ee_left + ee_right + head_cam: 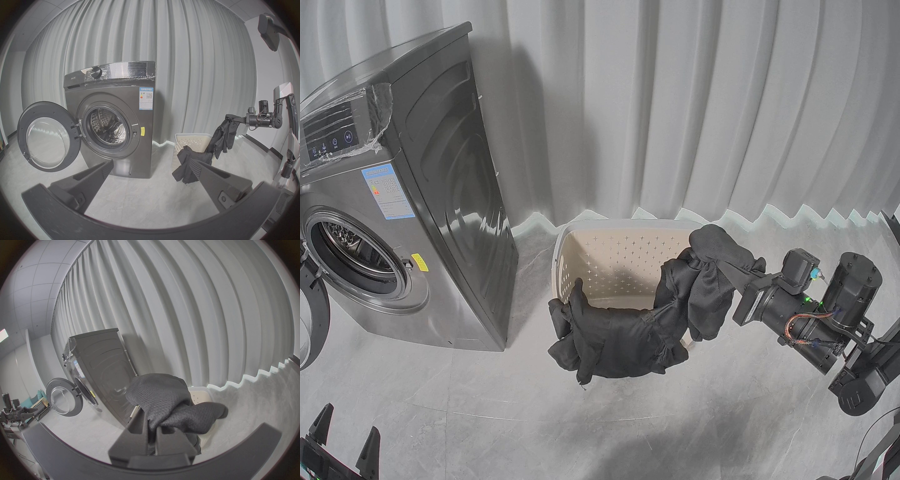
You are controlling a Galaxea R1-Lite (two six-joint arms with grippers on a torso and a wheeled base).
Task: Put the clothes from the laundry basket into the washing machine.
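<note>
Right arm (778, 306): matte black cylindrical links, orange cable (809, 314) looped at wrist, green indicator lights (807, 300); left gripper (350, 419): dark grey wedge-shaped fingers.

bg: wht pleated curtain (675, 94) | grnd: gry marbled floor (612, 425) | tiled ceiling (28, 287)

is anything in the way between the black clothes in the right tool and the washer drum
Nothing loose lies between. But the black clothes, held by the right tool, drape over the laundry basket rim, and the washing machine corner sits between basket and open drum.
</note>
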